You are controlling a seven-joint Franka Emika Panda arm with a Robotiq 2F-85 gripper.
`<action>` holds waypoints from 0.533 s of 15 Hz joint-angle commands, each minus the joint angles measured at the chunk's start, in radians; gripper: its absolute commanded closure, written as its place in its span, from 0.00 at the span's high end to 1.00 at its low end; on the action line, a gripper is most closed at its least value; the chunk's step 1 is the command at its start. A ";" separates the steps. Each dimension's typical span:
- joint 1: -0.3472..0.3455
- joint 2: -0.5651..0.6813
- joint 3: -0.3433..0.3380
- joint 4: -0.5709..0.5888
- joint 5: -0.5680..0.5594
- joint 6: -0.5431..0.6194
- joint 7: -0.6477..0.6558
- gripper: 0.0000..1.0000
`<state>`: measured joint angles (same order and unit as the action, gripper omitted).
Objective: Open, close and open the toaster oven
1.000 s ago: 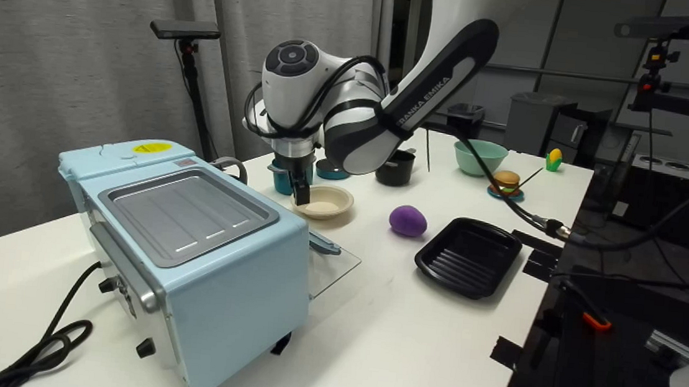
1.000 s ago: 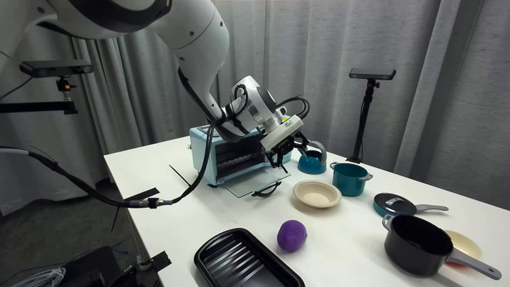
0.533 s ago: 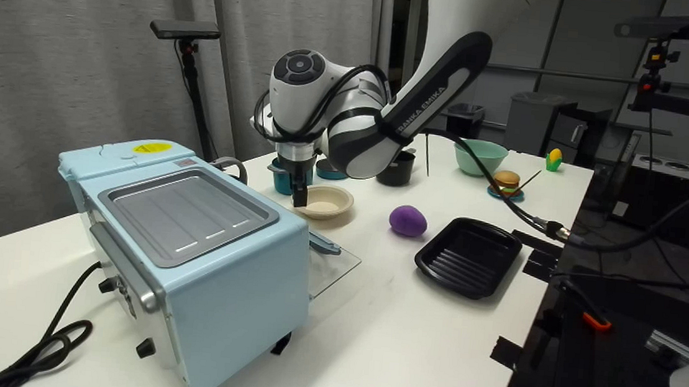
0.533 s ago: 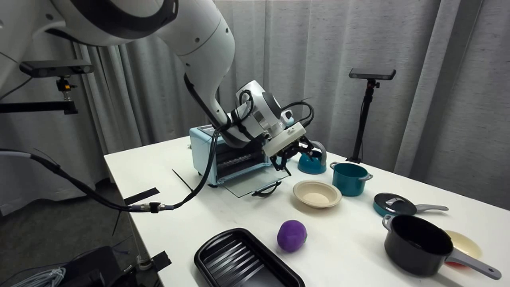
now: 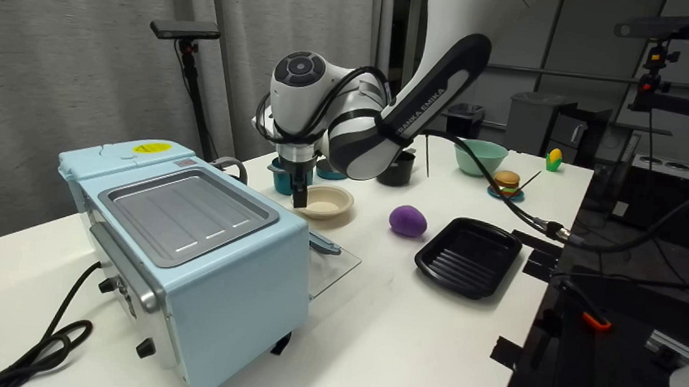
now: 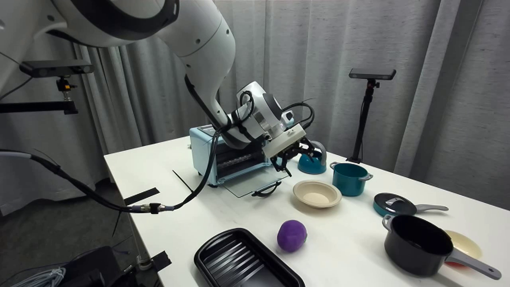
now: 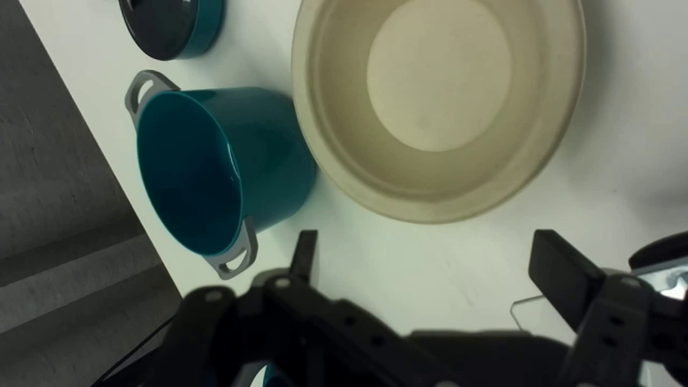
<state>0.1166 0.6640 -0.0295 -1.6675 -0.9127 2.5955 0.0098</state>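
The light blue toaster oven stands on the white table, its top tray and near side in plain sight. Its glass door is folded down flat in front of the dark cavity, with the handle at the outer edge. Above and past the door's kettle-side end, my gripper hangs apart from it. In the wrist view the gripper has its fingers wide apart and only bare table between them. A corner of the glass door and the dark handle show beside the right-hand finger.
Close to the fingertips are a beige bowl and a teal pot. A teal kettle stands behind the gripper. Farther out lie a purple toy, a black tray and a dark saucepan.
Compared with a second ago, the gripper and wrist sit slightly lower and a little farther from the oven. During the last half second they barely moved. Oven and door are unchanged.
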 commanded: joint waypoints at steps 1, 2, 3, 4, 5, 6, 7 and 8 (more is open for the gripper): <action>0.009 0.016 -0.016 0.025 0.010 0.008 0.029 1.00; 0.010 0.015 -0.016 0.024 0.014 0.002 0.037 1.00; 0.012 0.014 -0.016 0.021 0.022 -0.012 0.048 1.00; 0.008 0.002 -0.011 0.000 0.011 0.001 0.024 1.00; 0.008 0.003 -0.012 0.000 0.011 0.001 0.032 1.00; 0.008 0.003 -0.012 0.000 0.011 0.001 0.035 1.00; 0.008 0.003 -0.012 0.000 0.011 0.001 0.036 1.00; 0.008 0.003 -0.013 0.000 0.011 0.001 0.037 1.00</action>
<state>0.1167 0.6677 -0.0325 -1.6675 -0.9123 2.5942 0.0534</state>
